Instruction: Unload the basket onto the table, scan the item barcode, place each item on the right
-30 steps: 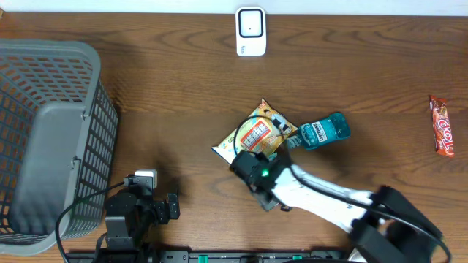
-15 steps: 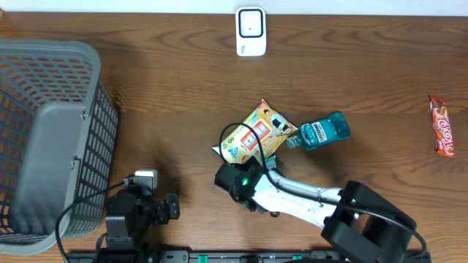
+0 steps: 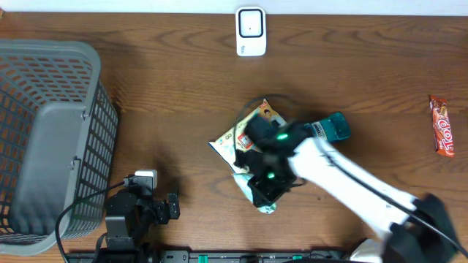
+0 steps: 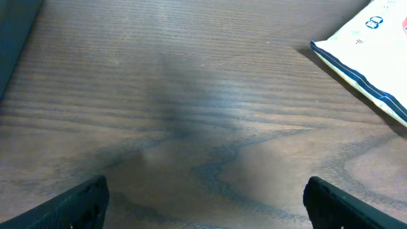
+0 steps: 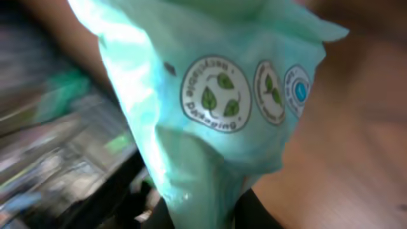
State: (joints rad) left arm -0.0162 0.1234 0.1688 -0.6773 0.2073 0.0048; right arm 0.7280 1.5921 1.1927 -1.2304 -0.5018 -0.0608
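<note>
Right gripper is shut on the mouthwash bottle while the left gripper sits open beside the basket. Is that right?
Not quite. The right gripper is shut on a separate green packet, not the mouthwash bottle; the right wrist view shows the green packet pinched between its fingers. The rest holds: the left gripper sits open beside the basket.

Mock shop checkout, this one: wooden desk (image 3: 175,80), grey basket (image 3: 51,131), white scanner (image 3: 251,31) up top, groceries: snack packet (image 3: 227,144), green packet, mouthwash bottle (image 3: 336,126), candy bar (image 3: 441,126).
</note>
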